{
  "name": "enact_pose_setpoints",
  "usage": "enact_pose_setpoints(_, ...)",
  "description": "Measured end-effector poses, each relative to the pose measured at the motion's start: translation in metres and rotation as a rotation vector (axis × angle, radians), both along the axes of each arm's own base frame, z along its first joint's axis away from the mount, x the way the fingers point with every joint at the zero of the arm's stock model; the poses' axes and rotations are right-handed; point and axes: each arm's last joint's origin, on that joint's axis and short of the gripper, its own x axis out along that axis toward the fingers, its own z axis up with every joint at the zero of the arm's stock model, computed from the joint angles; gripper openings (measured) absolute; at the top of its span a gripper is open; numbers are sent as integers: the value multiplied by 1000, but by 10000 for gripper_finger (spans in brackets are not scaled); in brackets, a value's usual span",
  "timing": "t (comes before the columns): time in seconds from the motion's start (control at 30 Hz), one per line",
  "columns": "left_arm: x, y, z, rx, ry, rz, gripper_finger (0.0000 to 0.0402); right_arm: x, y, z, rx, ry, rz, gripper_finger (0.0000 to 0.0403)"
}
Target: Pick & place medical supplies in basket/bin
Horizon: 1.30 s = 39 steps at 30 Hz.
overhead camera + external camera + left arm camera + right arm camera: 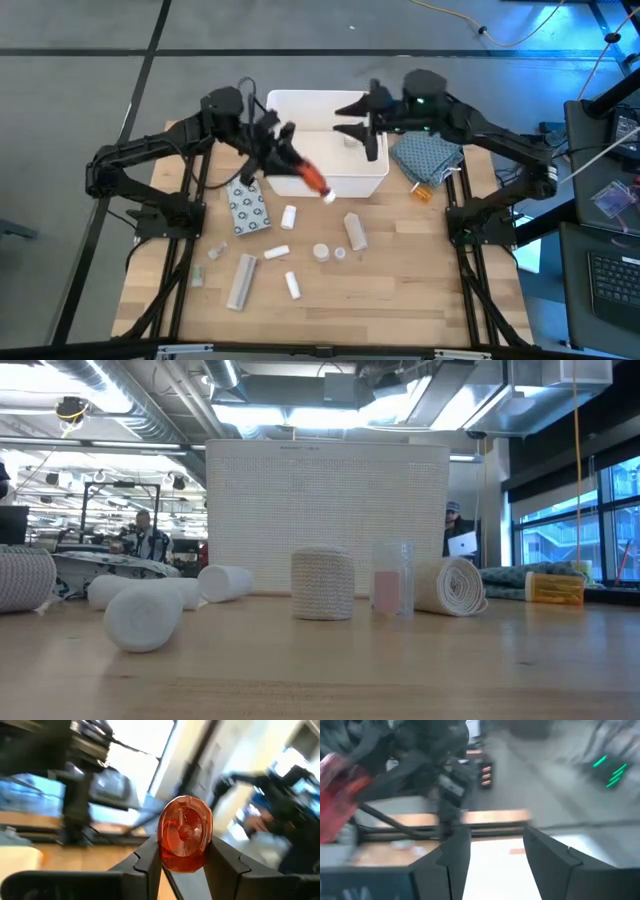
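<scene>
Wooden bench point(400, 270) carries scattered rolls. Left gripper point(296, 160) fingers pinch the red bottle point(312, 178) at the tub's point(300, 104) six-o'clock rim; right gripper point(366, 125) fingers stand spread. Released early, the bottle could strike the rim and fall outside.

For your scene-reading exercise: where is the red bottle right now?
In the high view, the red bottle is held in the left gripper above the white tub's front wall.

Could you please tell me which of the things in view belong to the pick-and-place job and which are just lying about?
Belonging to the job:
- white bin
- red bottle, held in the left gripper
- grey dotted packet
- white rolls on the table
- long pale tube
- right gripper, open, empty, over the bin

Just lying about:
- blue-grey patterned cloth
</scene>
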Motion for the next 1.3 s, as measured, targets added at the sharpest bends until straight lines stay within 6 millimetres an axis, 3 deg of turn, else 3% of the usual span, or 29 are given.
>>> enact_pose_setpoints(0.27, -15, 43, 17, -163, -109, 254, 114, 2, 38, 4, -419, 54, 49, 184)
enact_pose_setpoints(0.4, -24, 60, 19, -196, -118, 313, 118, 3, 46, 8, -573, 97, -151, 184)
enact_pose_setpoints(0.53, -32, 68, 24, -214, -151, 314, 118, 0, 43, 10, -586, 123, -290, 184)
enact_pose_setpoints(1.0, -39, 75, 28, -211, -186, 341, 118, -1, 47, 11, -586, 115, -264, 188)
enact_pose_setpoints(1.3, -39, 75, 29, -214, -193, 343, 120, 0, 49, 22, -572, -20, -260, 277)
